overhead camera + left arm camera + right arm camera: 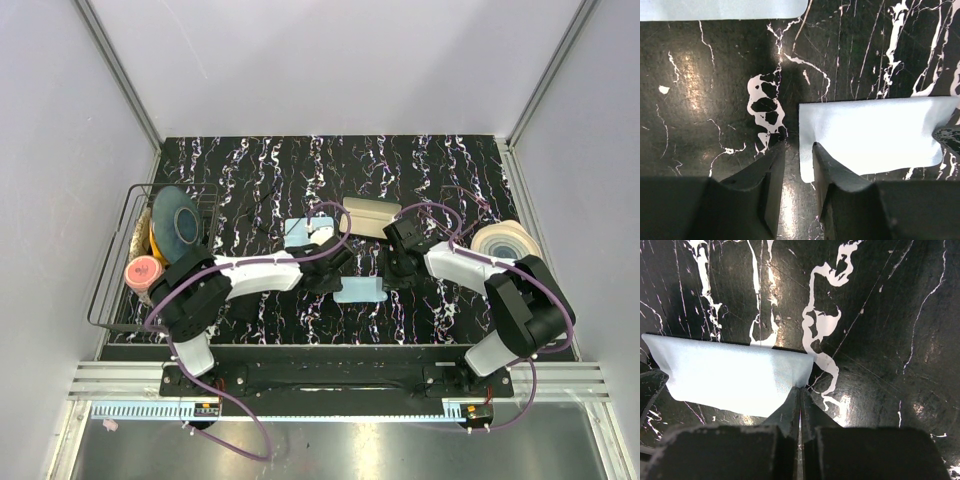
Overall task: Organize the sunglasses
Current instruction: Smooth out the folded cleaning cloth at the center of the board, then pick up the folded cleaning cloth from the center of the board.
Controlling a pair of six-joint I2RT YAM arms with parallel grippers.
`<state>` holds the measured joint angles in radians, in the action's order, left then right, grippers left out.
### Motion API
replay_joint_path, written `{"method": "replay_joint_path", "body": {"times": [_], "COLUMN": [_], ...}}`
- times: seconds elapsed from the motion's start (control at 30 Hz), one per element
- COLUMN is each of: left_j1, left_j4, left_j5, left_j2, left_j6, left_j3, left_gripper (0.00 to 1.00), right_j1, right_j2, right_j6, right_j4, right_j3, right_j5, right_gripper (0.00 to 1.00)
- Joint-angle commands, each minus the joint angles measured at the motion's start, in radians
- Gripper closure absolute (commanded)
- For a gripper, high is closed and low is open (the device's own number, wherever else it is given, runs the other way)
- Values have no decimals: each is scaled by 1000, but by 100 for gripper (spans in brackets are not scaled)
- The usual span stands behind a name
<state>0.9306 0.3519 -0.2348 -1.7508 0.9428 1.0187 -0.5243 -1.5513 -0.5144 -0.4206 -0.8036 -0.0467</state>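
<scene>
Right fingers (792,407): pressed fully together, tips nipping the near corner of the light-blue cloth (730,377). Left fingers (775,165): parted by a narrow gap, gripping nothing, one tip over the cloth's opposite corner, the other over bare black marble of the desk (700,100). Cloth spread between the two arms, near the middle of the desk, toward its front edge. Just behind it, a beige case (372,215); left of that case, a second pale-blue piece (298,232). No telling the sunglasses apart in any view. Further out, wire rack (108,262) at the far left, large round plate or bowl at the far right.
</scene>
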Motion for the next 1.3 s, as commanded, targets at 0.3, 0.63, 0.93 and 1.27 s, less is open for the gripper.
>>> {"method": "replay_joint_path", "body": {"times": [0.3,0.63,0.93,1.27], "left_j1": [27,36,42,40], "left_j4": [62,116,137,150], "left_j5": [-5,-20,-18,-38], "left_j2": [-87,-125,-151,-148], "left_j6": [-21,-25,-30,-53], "left_j3": [52,83,92,123], "left_gripper": [69,74,79,100], "right_j1": [1,1,1,1], "right_j2": [-20,-7,-3,5], "right_j6": [-4,-12,-24,-16], "right_j4": [11,26,39,55], "right_j3": [53,66,70,66], "right_j5": [-5,-7,-16,-24], "right_gripper": [99,99,100,100]}}
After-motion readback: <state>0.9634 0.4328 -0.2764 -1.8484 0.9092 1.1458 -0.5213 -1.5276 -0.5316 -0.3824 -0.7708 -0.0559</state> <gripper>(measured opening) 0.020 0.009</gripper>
